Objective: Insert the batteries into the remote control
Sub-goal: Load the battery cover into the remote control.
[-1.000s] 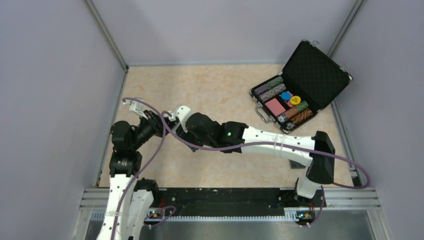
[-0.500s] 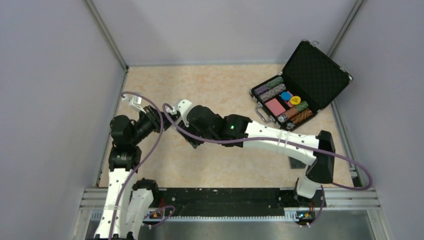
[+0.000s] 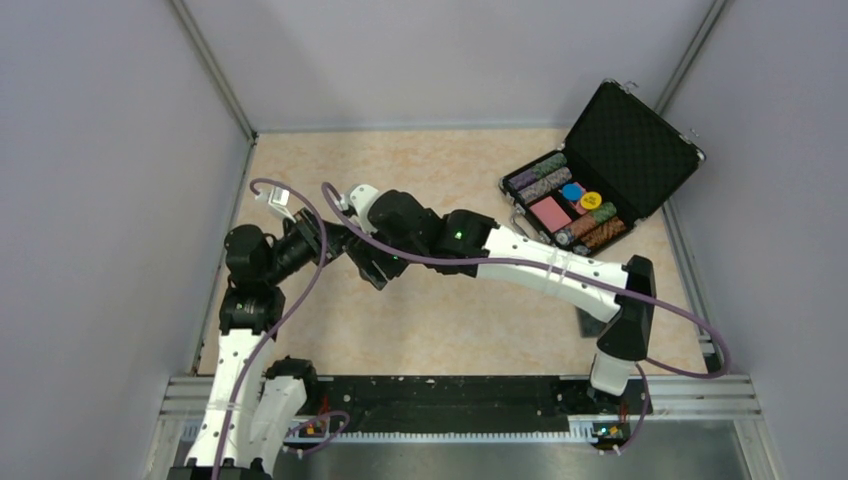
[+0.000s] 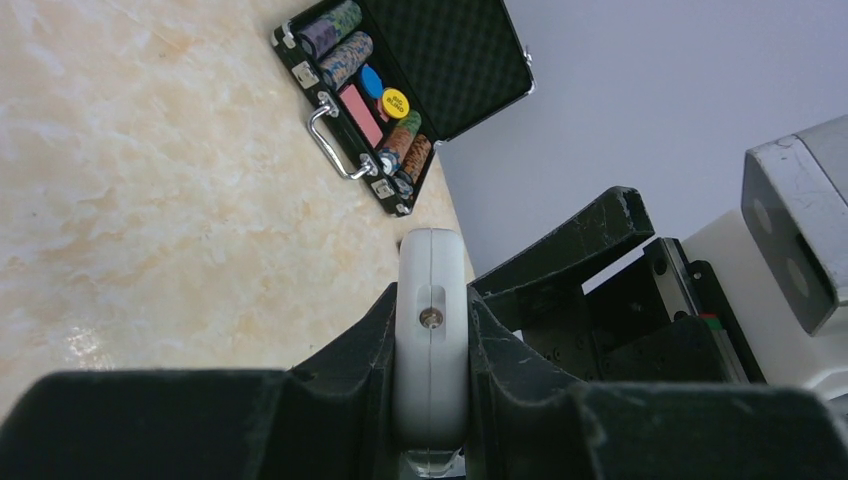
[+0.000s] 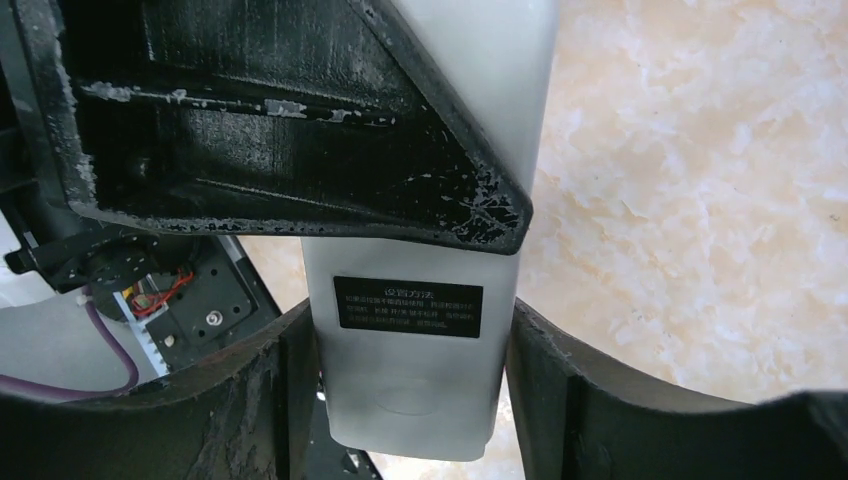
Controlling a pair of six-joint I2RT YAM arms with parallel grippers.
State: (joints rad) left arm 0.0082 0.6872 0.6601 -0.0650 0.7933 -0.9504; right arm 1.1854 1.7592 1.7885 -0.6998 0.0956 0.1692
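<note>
The remote control [image 4: 430, 340] is white and stands edge-on between my left gripper's [image 4: 430, 300] two black fingers, which are shut on it. In the right wrist view its plain white back [image 5: 410, 390] with a black label shows between my right gripper's [image 5: 412, 325] fingers, which touch both of its sides. A left finger [image 5: 300, 150] covers the remote's upper part there. In the top view the two grippers [image 3: 345, 245] meet at the table's left and hide the remote. No batteries are in view.
An open black case [image 3: 600, 180] with poker chips lies at the far right of the marbled table [image 3: 440, 170]; it also shows in the left wrist view [image 4: 400, 90]. Grey walls close the left, back and right sides. Purple cables loop over both wrists.
The right arm has risen slightly, its gripper staying close to the left gripper. The left wrist has risen slightly and turned toward it.
</note>
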